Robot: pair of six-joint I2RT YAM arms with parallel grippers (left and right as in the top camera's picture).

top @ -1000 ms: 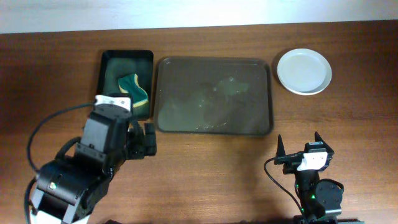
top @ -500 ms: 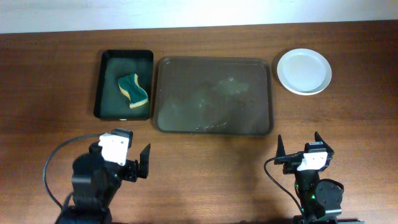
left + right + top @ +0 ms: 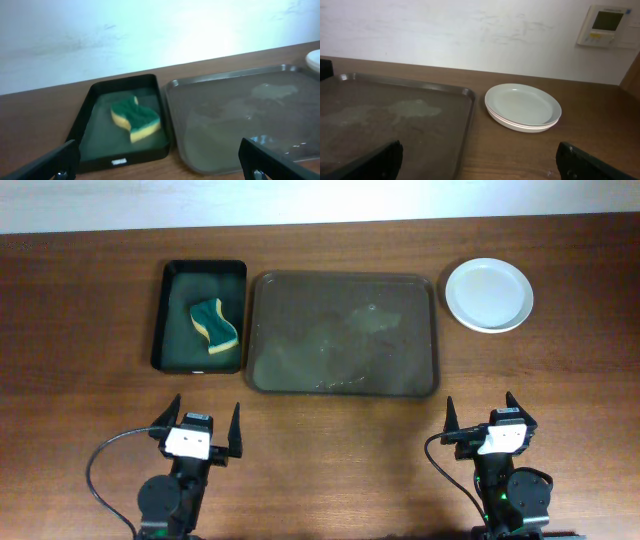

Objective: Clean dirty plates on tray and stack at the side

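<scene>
Holding my left gripper and right gripper spread wide and empty, both by the near edge of the tabletop, plates stacked toward the far right corner, wet-filmed tray beside them

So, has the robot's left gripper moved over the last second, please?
Yes. The left gripper has drawn back toward its base, away from the small black rectangular tray whose near corner it overlapped a second ago.

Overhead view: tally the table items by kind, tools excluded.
Trays: 2, the large dark brown-grey rectangular tray and the small black rectangular tray
Green-and-yellow wavy sponge: 1
Stack of round white plates: 1; how many plates it holds cannot be told
Total: 4
</scene>
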